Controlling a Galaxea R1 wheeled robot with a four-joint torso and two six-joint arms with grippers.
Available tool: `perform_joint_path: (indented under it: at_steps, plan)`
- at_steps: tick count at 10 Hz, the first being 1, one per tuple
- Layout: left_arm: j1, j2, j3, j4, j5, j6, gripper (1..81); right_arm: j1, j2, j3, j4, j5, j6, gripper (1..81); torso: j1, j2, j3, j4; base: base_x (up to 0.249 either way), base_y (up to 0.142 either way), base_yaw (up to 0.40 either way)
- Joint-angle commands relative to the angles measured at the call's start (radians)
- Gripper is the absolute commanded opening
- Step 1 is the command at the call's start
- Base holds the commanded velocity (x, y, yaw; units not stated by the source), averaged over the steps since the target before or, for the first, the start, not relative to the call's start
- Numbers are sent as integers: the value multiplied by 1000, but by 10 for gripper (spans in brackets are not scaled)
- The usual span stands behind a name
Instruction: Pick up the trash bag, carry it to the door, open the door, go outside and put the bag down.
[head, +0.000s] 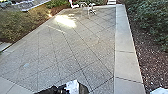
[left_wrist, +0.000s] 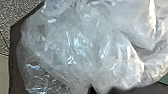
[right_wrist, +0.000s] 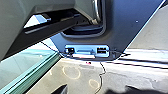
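And we're out on the paved yard (head: 75, 47), big slabs with dark diagonal joints and a blaze of bright light (head: 65, 21) towards the far end! Greenery flanks it: bushes (head: 23, 22) to the left, then a brown bed (head: 147, 57) under leafy shrubs (head: 152, 18) to the right, edged by a pale paved strip (head: 126, 47). Way up at the far end stands some pale, thin-legged furniture (head: 85, 9), too small to name exactly.

Here's the robot's left arm (head: 58, 89), poking in low down, and there's the trash bag (left_wrist: 80, 47): clear, crinkled plastic, bunched up at the left jaws (left_wrist: 92, 88). Those are drawn in close, pinching the plastic!

Over on the right jaws (right_wrist: 96, 90), it's wide apart, nothing gripped between the tips. Beyond them lies grey ground with two faint pale rings, the larger (right_wrist: 71, 72) beside the smaller (right_wrist: 94, 83).
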Motion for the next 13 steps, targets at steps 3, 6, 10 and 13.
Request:
perform_joint_path:
  at_steps: [3, 6, 10, 13]
  plan:
    - [-156, -69, -20, -20, 135, -24, 10, -16, 22, 14, -7, -88, -6, 811, 0, 0, 0, 0, 0, 0, 0]
    - [-166, -80, -18, -21, 156, -33, 10, -16, 23, 14, -7, -88, -6, 811, 0, 0, 0, 0, 0, 0, 0]
    - [-150, -71, -18, -17, 156, -31, 10, -16, 25, 7, -7, -88, -3, 811, 0, 0, -1, 0, 0, 0, 0]
    - [-143, -79, -18, -21, 156, -31, 10, -17, 26, 6, -9, -88, -3, 811, 0, 0, -1, 0, 0, 0, 0]
